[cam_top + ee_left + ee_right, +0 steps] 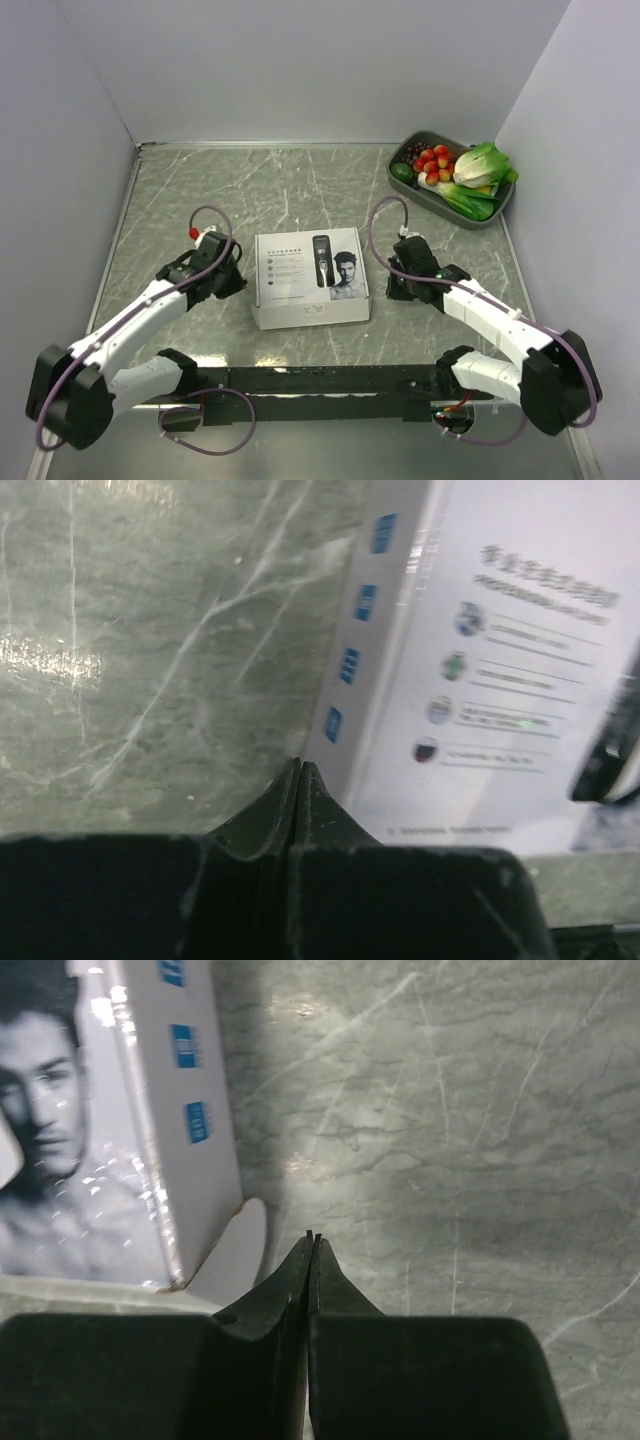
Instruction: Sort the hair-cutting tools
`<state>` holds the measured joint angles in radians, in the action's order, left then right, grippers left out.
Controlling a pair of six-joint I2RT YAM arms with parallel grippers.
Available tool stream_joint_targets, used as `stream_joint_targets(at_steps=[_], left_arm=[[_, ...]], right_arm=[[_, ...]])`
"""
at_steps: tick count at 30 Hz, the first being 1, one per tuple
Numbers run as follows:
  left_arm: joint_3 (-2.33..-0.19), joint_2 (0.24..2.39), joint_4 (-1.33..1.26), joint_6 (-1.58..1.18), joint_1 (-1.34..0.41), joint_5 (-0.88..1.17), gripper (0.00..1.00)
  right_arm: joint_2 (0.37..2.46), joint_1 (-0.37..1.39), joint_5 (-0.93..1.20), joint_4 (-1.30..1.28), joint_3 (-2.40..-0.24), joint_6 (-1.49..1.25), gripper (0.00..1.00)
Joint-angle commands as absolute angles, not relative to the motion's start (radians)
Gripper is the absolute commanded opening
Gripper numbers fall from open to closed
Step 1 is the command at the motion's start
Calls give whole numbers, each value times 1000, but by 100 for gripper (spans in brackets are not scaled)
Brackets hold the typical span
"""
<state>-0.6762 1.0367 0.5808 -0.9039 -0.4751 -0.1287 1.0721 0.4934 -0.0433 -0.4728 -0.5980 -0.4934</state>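
Note:
The clipper, the curved attachment and the small bits are out of view; none shows in any frame. A closed white cardboard box [310, 277] printed with a clipper and a man's face lies flat at the table's middle. My left gripper [237, 283] is shut and empty just left of the box; the left wrist view shows the tips [300, 767] pressed together just short of the box's side [350, 670]. My right gripper [392, 287] is shut and empty just right of the box; the right wrist view shows its tips [311, 1237] beside the box's end flap [235, 1250].
A dark tray [402, 186] with cherry tomatoes, greens and a lime stands at the back right corner. White walls close in the marble table [300, 190] on three sides. A black bar [330, 379] runs along the near edge between the arm bases.

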Motion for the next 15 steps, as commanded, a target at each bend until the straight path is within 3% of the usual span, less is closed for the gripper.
stream_joint_targets(at_steps=[1,9,15], left_arm=[[-655,1123,490,-899,-479,-152,1],[-733,1287,376,-835,-477,-146,1],[-805,1405,301,-781,-476,-123,1]], right_arm=[[1164,474,-58,-385,-652,-489,0],[1299,459,-6,-239,-718,-446,0],[1431,457,172,-149,-776,-396,0]])
